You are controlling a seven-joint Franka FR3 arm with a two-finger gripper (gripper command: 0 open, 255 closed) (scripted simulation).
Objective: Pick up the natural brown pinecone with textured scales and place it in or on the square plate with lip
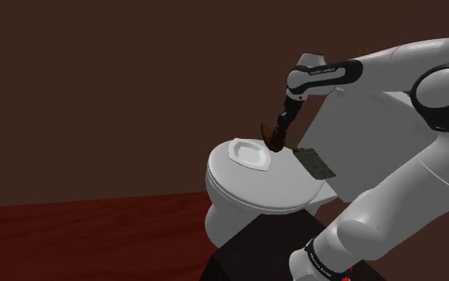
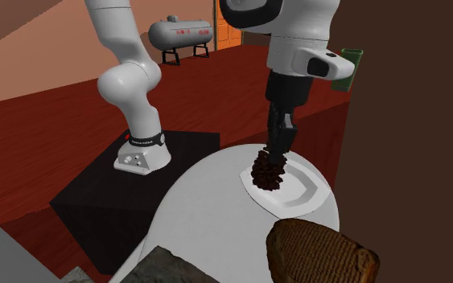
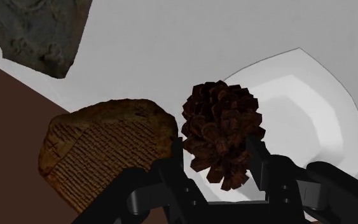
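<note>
- Now the gripper [image 3: 214,149] is clenched on the pinecone [image 3: 222,124], whose long axis points downward.
- The plate [image 3: 317,114] lies just below it, mostly off to one side.

A home bathroom, shown by the white toilet [image 1: 250,191], red wooden floor [image 1: 79,239] and brown wall [image 1: 135,80].

Shoulder view: beside black box stand [image 1: 254,251], facing frame-left. Second exterior: opposite, near. Wrist: close overhead. All share white lipped square plate [image 1: 246,154].
</note>
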